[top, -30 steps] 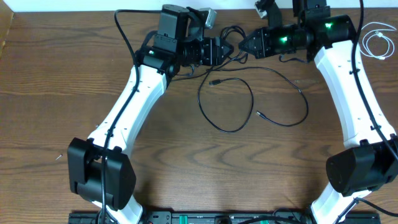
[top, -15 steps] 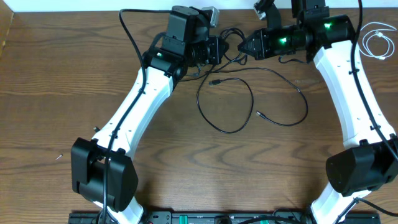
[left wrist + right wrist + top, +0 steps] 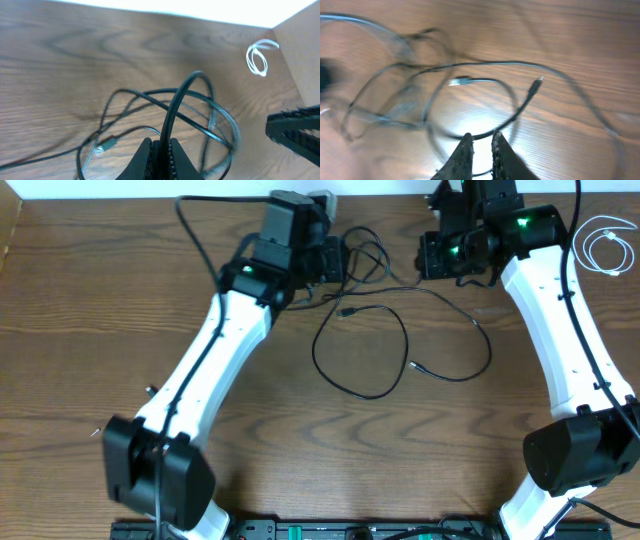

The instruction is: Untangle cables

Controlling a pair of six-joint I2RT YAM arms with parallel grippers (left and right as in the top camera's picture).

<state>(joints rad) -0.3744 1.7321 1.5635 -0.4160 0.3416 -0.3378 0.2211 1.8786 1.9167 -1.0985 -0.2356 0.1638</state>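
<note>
Right arm (image 3: 545, 290) has swung back, jaws slightly apart; left jaws pinch the black cable (image 3: 172, 112) arching ahead.

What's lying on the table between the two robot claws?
Loops of black cable, plain in the overhead view. The left gripper is pinching one strand of it; the right gripper has its fingers slightly apart, with a cable end at their tips.

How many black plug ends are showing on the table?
2: one plug end near the left gripper, the other mid-table; more may hide in the tangle.
</note>
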